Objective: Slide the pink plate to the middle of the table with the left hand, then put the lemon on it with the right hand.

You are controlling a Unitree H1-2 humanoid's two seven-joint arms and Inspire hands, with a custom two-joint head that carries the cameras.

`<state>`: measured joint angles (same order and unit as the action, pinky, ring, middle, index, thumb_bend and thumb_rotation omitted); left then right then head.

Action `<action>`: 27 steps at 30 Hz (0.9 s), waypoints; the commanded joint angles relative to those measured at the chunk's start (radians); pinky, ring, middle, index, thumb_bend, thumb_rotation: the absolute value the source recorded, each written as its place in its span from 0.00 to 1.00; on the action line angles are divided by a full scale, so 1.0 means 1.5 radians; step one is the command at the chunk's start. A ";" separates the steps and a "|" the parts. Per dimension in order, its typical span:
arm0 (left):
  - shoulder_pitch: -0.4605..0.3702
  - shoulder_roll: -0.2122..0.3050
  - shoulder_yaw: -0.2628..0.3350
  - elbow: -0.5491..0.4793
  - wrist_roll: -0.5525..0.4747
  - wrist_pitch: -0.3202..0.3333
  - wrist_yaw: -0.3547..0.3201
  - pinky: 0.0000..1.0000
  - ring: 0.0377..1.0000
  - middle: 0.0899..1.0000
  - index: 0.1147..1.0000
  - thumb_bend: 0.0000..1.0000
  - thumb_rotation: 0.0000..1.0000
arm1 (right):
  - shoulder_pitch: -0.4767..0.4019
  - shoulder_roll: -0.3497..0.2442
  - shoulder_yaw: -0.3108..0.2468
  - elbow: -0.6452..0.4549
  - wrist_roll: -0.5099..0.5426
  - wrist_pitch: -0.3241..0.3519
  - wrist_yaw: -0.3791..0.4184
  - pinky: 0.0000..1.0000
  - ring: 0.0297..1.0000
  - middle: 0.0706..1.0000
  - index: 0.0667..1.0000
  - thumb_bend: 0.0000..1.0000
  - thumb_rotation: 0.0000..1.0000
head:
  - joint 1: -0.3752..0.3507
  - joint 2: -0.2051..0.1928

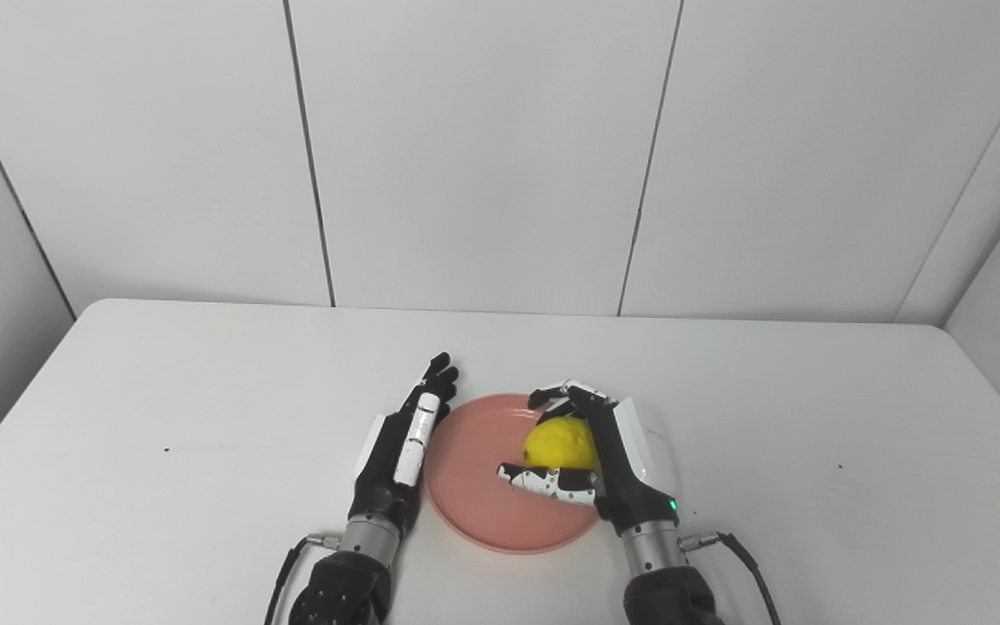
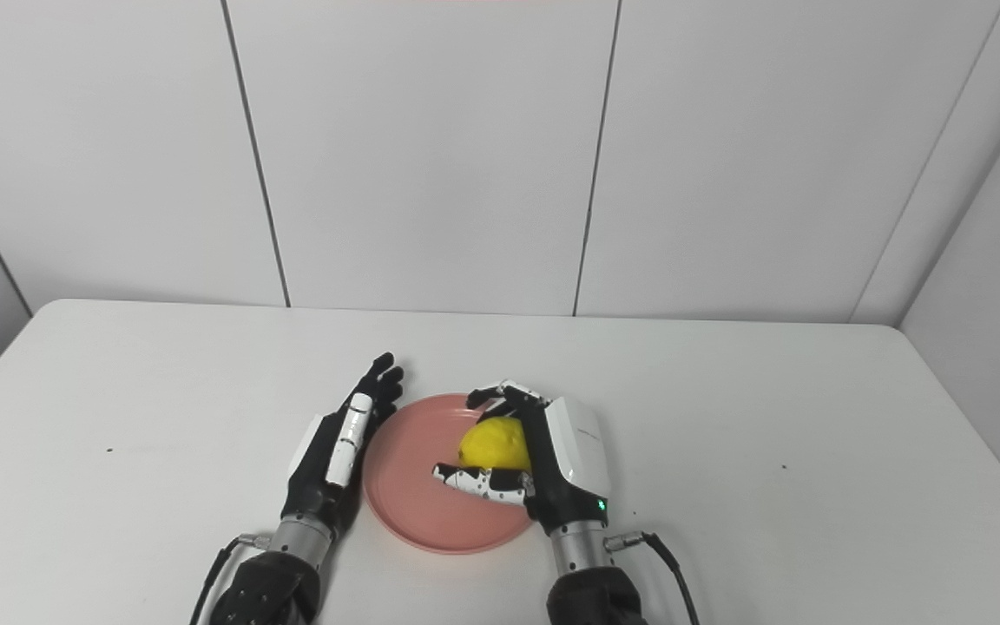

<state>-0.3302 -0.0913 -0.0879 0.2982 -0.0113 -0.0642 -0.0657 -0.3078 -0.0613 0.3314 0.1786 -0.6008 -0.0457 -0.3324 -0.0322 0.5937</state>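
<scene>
The pink plate [image 1: 483, 495] sits on the white worktop [image 1: 161, 417], near the middle and toward the front edge. The lemon [image 1: 561, 444] is over the plate, on its 2 o'clock side. I cannot tell if the lemon touches the plate or hangs just above it.

The right hand [image 1: 608, 451] is at the plate's 3 o'clock side. Its fingers [image 1: 565, 395] curl over the far side of the lemon, and its thumb [image 1: 543, 483] sticks out under the near side. The hand is wrapped around the lemon and has hold of it.

The left hand [image 1: 404, 438] is at the plate's 9 o'clock side, right up against the rim. It is flat and stretched out, pointing to 12 o'clock, and it holds nothing.
</scene>
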 commanded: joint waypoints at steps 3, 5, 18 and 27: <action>0.009 -0.019 -0.013 0.026 0.007 -0.011 0.003 1.00 0.97 0.96 0.94 0.59 1.00 | -0.036 0.004 0.000 0.000 -0.008 -0.044 0.000 0.33 0.38 0.42 0.51 0.51 0.00 | 0.008 -0.001; 0.009 -0.020 -0.012 0.027 0.004 -0.015 0.003 1.00 0.98 0.97 0.94 0.59 1.00 | -0.040 0.003 0.002 0.009 -0.008 -0.049 0.002 0.32 0.37 0.42 0.51 0.51 0.00 | 0.008 -0.001; 0.007 -0.014 -0.012 0.023 0.002 -0.016 -0.001 1.00 0.99 0.98 0.96 0.57 1.00 | -0.073 0.021 0.015 0.055 -0.036 -0.040 0.004 0.25 0.36 0.45 0.49 0.51 0.00 | -0.010 0.001; 0.009 -0.014 -0.009 0.020 -0.002 -0.010 -0.001 1.00 0.99 0.98 0.97 0.57 1.00 | -0.088 0.025 0.031 0.070 -0.076 -0.013 0.021 0.41 0.40 0.45 0.50 0.51 0.00 | -0.011 0.001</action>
<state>-0.3350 -0.1028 -0.0939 0.3086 -0.0122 -0.0722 -0.0564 -0.3941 -0.0330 0.3781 0.3069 -0.7028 -0.0684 -0.3076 -0.0491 0.5952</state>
